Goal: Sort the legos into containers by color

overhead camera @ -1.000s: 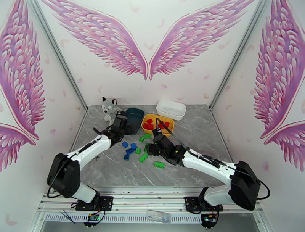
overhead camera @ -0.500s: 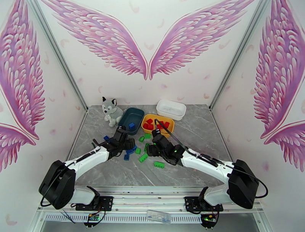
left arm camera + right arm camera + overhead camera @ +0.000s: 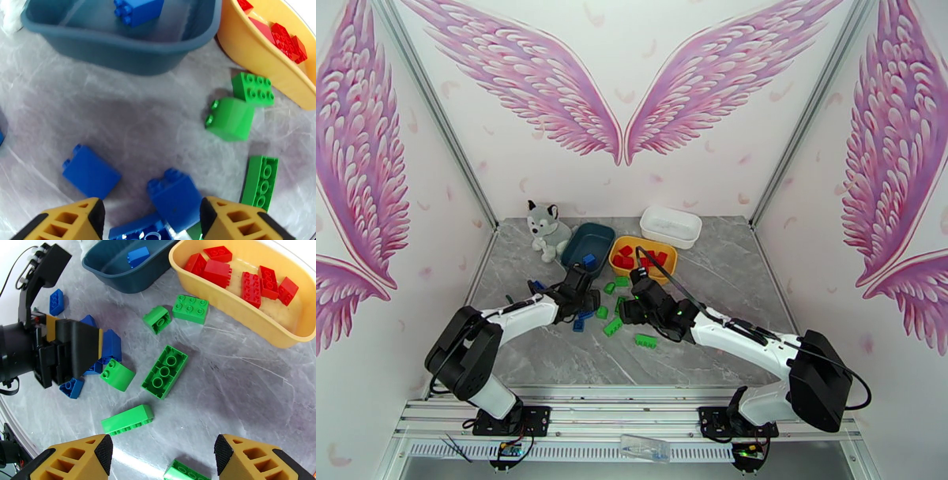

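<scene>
My left gripper [image 3: 152, 225] is open and low over a cluster of blue bricks [image 3: 175, 197], with another blue brick [image 3: 91, 171] just left of it. From above, the left gripper [image 3: 581, 296] is near the teal tub [image 3: 592, 235], which holds one blue brick [image 3: 138, 10]. My right gripper [image 3: 162, 461] is open above scattered green bricks [image 3: 165, 371], and from overhead the right gripper [image 3: 628, 308] hovers beside them. The yellow tub [image 3: 245, 323] holds several red bricks [image 3: 215, 269]. The white tub [image 3: 671, 225] stands behind it.
A plush husky [image 3: 545, 227] sits left of the teal tub. One lone blue brick [image 3: 56, 302] lies apart to the left. Green bricks [image 3: 252, 89] lie close to the yellow tub's wall. The two arms are close together at mid-table.
The left arm pulled back from over the teal tub and came down over the blue cluster. A blue brick now lies in that tub. The right arm barely moved.
</scene>
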### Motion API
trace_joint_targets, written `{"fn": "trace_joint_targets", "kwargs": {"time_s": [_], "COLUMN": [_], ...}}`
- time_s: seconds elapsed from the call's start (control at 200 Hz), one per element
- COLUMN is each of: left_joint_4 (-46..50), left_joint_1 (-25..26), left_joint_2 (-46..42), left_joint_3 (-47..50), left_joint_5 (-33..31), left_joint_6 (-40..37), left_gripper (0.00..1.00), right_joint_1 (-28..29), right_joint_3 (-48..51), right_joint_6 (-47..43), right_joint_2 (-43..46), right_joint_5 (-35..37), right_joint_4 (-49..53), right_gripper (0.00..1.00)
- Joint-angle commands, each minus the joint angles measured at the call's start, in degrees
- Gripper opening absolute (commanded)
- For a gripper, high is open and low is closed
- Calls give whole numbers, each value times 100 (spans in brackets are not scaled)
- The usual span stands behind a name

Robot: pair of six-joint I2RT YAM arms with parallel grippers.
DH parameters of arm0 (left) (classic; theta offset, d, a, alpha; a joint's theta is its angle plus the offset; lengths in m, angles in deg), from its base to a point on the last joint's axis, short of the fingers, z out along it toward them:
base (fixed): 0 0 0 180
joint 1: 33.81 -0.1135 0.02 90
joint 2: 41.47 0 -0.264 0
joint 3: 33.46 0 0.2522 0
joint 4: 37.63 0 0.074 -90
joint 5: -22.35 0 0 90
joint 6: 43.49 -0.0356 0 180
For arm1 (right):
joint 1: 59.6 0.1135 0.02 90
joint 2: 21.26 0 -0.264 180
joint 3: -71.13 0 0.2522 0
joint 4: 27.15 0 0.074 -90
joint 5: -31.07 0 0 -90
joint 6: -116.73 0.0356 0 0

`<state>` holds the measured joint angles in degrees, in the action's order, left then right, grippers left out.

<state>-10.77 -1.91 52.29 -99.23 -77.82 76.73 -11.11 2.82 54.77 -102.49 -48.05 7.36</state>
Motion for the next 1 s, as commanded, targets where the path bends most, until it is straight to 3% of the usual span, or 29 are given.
{"fn": "trace_joint_targets", "kwargs": {"time_s": [0.0, 0.49, 0.995], "left_joint_4": [-64, 34, 174], "left_joint_1": [27, 140, 326], "left_joint_2": [183, 806, 771], "left_joint_3": [-316, -691, -535], "left_joint_5": [-147, -175, -264], "left_joint_6": [-75, -83, -138], "left_gripper": [67, 61, 53], "right_joint_1": [-41, -39, -33], "right_joint_3": [-116, -84, -74], "right_joint_6": [-23, -10, -9], "right_joint_2": [75, 167, 177], "right_joint_5": [-68, -81, -90], "right_joint_4": [51, 42, 25], "right_gripper": [74, 74, 74]}}
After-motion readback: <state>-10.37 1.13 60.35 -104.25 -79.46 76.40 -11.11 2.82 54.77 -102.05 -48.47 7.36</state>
